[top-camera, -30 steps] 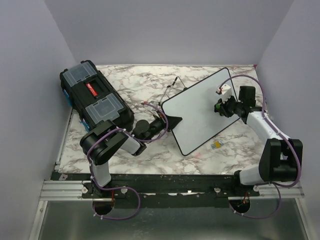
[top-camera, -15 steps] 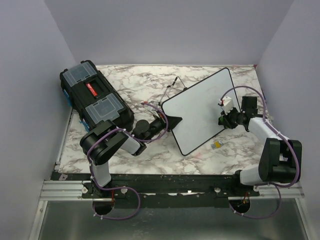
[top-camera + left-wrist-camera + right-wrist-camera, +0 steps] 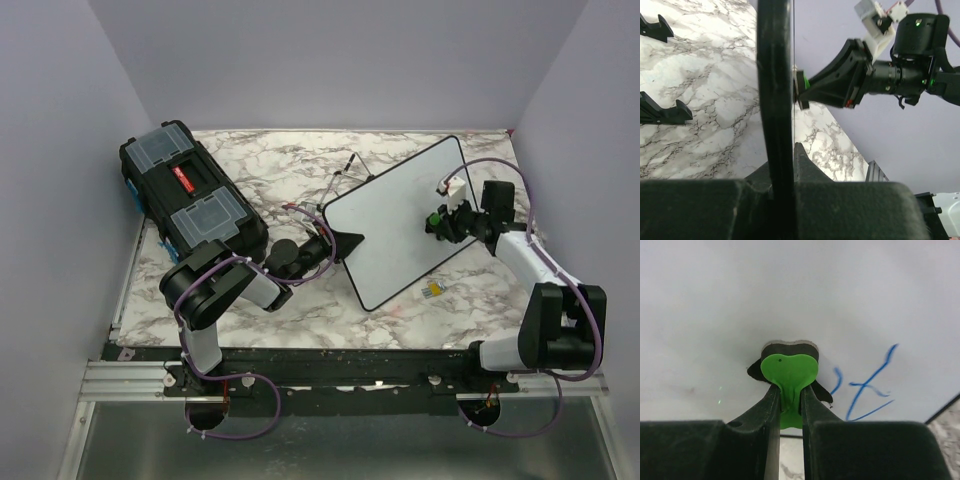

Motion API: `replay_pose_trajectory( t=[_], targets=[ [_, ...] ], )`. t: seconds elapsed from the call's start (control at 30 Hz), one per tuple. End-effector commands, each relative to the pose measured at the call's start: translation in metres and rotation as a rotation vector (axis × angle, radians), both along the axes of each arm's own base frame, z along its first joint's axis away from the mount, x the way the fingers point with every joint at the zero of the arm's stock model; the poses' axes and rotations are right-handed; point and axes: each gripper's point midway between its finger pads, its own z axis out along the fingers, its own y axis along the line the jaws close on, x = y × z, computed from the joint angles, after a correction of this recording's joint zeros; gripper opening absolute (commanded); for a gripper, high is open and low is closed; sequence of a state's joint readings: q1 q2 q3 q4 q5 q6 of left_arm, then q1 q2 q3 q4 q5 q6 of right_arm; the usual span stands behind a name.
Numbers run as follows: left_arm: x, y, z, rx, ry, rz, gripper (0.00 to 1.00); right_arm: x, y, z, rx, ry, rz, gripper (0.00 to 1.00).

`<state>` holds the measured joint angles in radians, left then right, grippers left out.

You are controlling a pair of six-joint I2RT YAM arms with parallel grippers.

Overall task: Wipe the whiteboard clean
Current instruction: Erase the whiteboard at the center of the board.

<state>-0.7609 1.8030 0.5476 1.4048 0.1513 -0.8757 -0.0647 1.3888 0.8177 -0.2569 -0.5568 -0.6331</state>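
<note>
Now: whiteboard (image 3: 395,225) braced, green eraser (image 3: 789,371) against its face.
Left gripper (image 3: 347,241) clamped on its edge to steady it; right gripper (image 3: 438,220) pinched shut on the eraser, beside blue writing (image 3: 867,387).

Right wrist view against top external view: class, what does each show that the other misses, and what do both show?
Only the right wrist view shows blue pen strokes beside the green heart-shaped eraser. Only the top external view shows the black plastic toolbox and the left gripper clamping one edge of the flat white black-framed whiteboard. Both show that whiteboard and the right gripper holding the eraser against it.
</note>
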Motion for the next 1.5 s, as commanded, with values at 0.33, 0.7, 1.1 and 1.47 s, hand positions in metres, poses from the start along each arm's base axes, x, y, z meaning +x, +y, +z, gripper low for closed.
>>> replay_pose_trajectory(
  t=[0.33,0.7,1.1,1.47],
  targets=[
    [-0.029,-0.010,0.065,-0.159,-0.176,-0.133,0.00,0.013,-0.061,-0.022,-0.290,-0.046,-0.196,0.01],
    [-0.029,-0.009,0.068,-0.167,-0.177,-0.131,0.00,-0.060,-0.004,-0.051,-0.138,0.124,0.188,0.01],
    [-0.030,-0.008,0.067,-0.166,-0.171,-0.131,0.00,0.036,-0.001,0.035,0.053,-0.097,-0.096,0.01],
    [-0.030,-0.007,0.068,-0.166,-0.175,-0.132,0.00,0.045,-0.068,0.002,-0.152,-0.061,-0.322,0.01]
  ],
)
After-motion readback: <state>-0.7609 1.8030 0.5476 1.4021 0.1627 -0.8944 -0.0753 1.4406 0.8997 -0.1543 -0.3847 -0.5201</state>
